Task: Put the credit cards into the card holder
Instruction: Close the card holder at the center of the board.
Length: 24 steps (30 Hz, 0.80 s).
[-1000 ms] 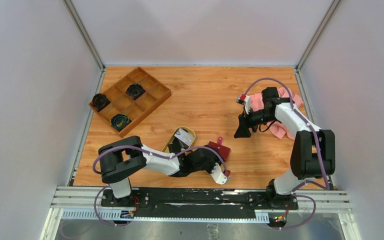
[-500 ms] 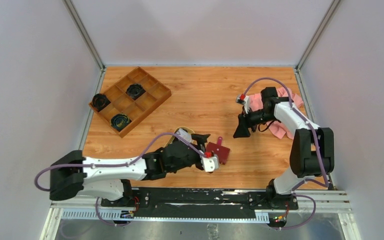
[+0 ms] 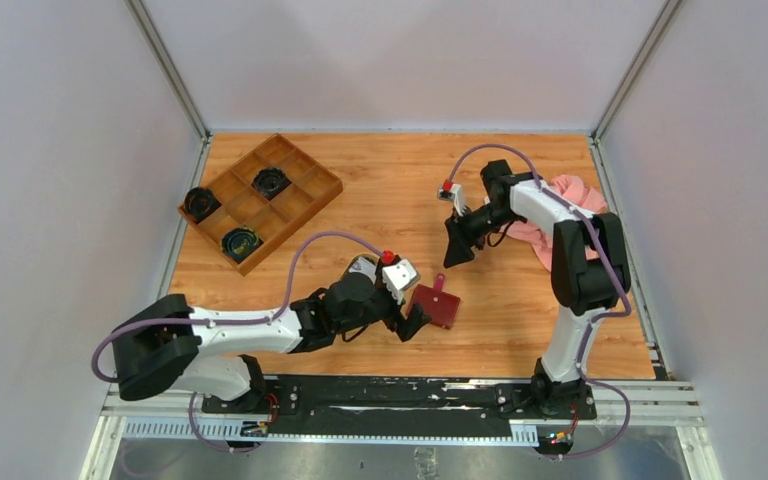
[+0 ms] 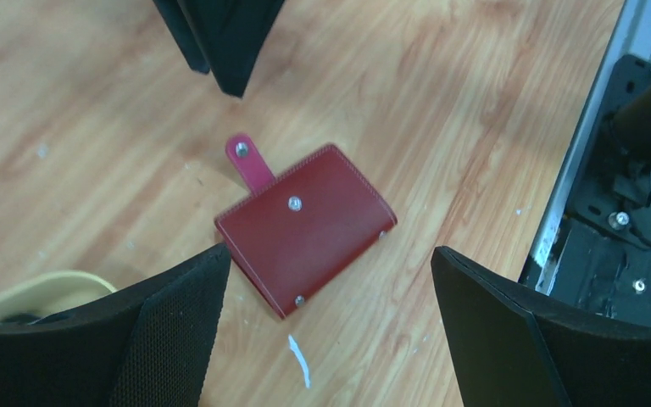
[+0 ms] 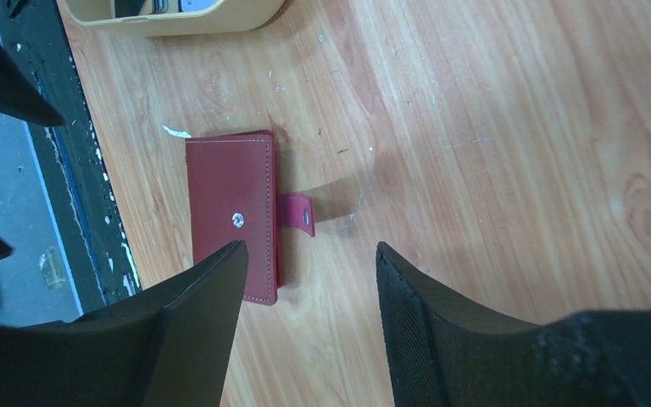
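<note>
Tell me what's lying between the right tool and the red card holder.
Nothing: only bare wooden table separates the right tool from the card holder, whose snap tab points toward it. The top external view shows this.

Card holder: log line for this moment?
holder: closed, flat on table, tab unsnapped | left gripper: open, empty, at holder | right gripper: open, empty

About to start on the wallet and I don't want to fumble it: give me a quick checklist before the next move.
1. Card holder flat on the table, not gripped: ok.
2. Holder opened for loading: not ok; folded shut, snap tab undone.
3. Left gripper open above the holder: ok.
4. Right gripper open, empty: ok.
5. Credit cards reachable in the tray: cannot tell; mostly out of sight.
</note>
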{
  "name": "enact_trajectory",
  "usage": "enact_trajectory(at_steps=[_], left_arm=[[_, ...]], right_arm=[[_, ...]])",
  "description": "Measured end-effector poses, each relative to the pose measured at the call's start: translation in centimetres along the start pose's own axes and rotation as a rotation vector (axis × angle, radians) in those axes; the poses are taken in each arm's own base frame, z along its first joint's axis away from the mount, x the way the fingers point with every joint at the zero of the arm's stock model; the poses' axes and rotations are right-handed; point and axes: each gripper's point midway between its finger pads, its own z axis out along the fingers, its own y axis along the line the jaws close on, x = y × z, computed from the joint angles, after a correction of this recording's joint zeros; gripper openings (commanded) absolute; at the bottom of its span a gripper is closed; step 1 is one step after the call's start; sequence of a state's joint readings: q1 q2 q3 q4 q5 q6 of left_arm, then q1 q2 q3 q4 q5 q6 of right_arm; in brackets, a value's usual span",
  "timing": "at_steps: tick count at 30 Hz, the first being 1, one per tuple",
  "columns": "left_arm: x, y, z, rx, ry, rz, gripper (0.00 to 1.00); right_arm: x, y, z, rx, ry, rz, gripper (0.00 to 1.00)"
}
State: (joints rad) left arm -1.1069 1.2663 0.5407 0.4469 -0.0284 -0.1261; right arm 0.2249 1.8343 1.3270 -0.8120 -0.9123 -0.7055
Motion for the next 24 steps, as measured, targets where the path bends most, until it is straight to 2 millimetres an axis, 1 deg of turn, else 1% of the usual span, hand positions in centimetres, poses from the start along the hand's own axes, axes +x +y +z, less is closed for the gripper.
enact_trajectory(at_steps=[3, 5, 9, 11, 13, 17, 20, 24], left_arm=[[2.5, 0.2, 0.1, -0.008, 0.028, -0.041, 0.89], [3.8, 0.6, -0.2, -0.018, 0.023, -0.071, 0.85], [5.7, 2.3, -1.3, -0.049, -0.022, -0.149, 0.80], [6.4, 3.1, -1.6, -0.062, -0.039, -0.195, 0.78], [6.2, 3.5, -1.5, -0.062, -0.058, -0.225, 0.78], [4.8, 2.9, -1.2, -0.022, -0.114, -0.255, 0.77], [4.2, 2.7, -1.2, -0.004, -0.139, -0.263, 0.77], [3.6, 2.5, -1.2, 0.007, -0.161, -0.271, 0.77]], right_arm=[[0.6, -0.3, 1.3, -0.024, 0.047, 0.045, 0.55], [0.8, -0.4, 1.9, -0.033, 0.070, 0.059, 0.51], [1.5, -0.4, 2.9, -0.057, 0.108, 0.091, 0.44], [2.1, -0.4, 3.3, -0.067, 0.130, 0.111, 0.40], [2.5, -0.4, 3.6, -0.075, 0.149, 0.125, 0.38], [2.9, -0.2, 3.9, -0.088, 0.170, 0.141, 0.34], [2.8, 0.0, 3.8, -0.094, 0.171, 0.143, 0.29], [2.4, 0.2, 3.8, -0.112, 0.162, 0.147, 0.26]])
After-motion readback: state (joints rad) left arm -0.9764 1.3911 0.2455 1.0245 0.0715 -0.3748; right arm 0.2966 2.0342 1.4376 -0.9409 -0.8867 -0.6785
